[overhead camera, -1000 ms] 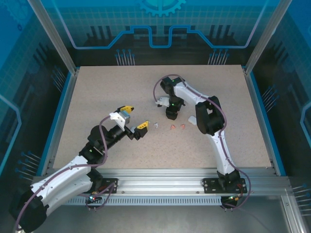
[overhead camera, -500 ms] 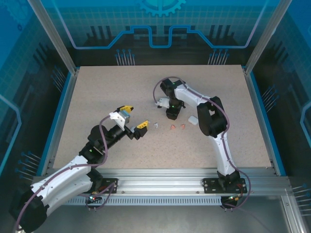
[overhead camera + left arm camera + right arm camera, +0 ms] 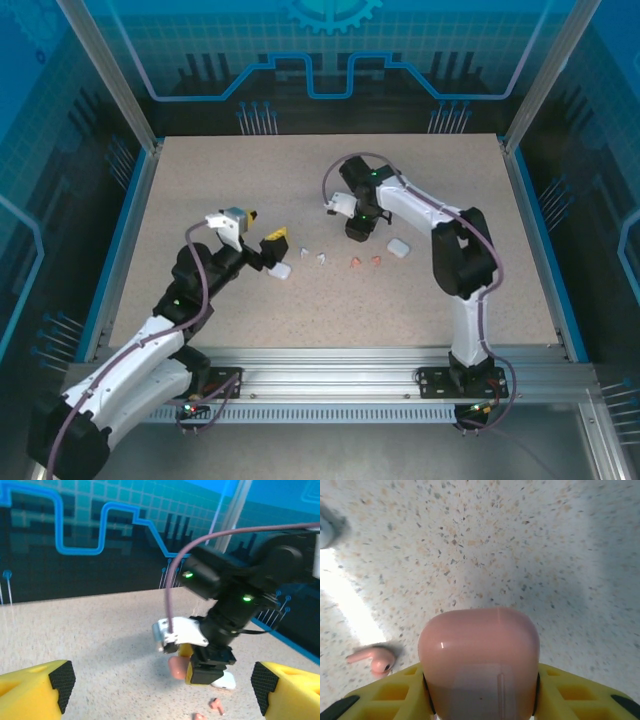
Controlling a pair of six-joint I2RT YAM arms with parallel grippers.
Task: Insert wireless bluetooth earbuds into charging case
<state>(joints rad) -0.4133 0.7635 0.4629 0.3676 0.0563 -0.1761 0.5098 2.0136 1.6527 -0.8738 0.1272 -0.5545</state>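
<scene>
Centre of the top view: the right gripper (image 3: 357, 232) is clamped on a pink charging case (image 3: 479, 655) - likely steadying it for loading. Two pink earbuds (image 3: 365, 261) lie just below it. The left gripper (image 3: 264, 225), jaws wide apart, hovers to their left - probably ready to pick.

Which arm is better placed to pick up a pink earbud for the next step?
Probably the left: the left gripper is open and empty, while the right gripper is shut on the pink case. The pink earbuds lie on the table just below the right gripper.
</scene>
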